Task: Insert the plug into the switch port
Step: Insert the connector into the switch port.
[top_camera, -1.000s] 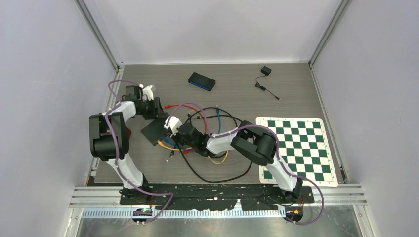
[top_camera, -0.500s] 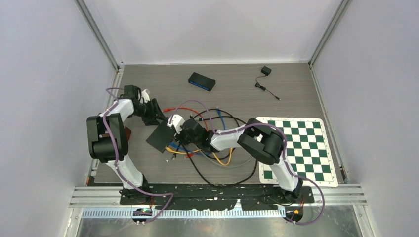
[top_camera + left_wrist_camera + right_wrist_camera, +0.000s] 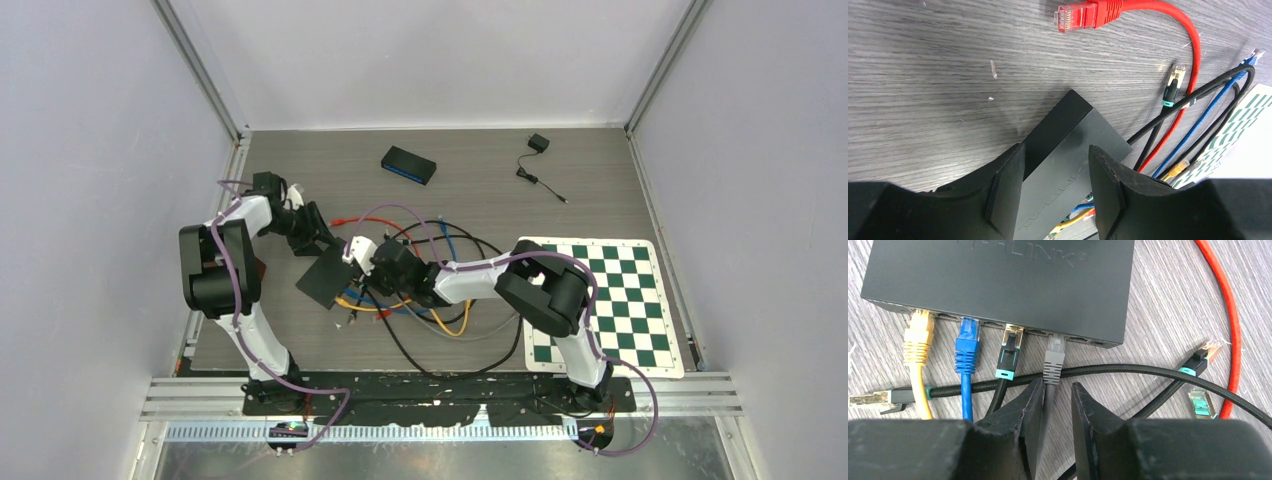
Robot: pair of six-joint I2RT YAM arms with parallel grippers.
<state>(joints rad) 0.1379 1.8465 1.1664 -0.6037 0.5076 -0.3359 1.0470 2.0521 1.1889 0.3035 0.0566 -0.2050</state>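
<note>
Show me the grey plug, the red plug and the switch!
grey plug (image 3: pixel 1053 365): right wrist view, its ribbed boot.
red plug (image 3: pixel 1099 11): left wrist view, its red boot.
network switch (image 3: pixel 998 285): right wrist view, its top face.

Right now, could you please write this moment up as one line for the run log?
left claw: clamped on switch | right claw: open around grey cable | grey plug: in switch port, beside black plug

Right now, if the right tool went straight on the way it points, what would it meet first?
The grey plug just ahead of the right tool, seemingly already seated in the network switch.
</note>
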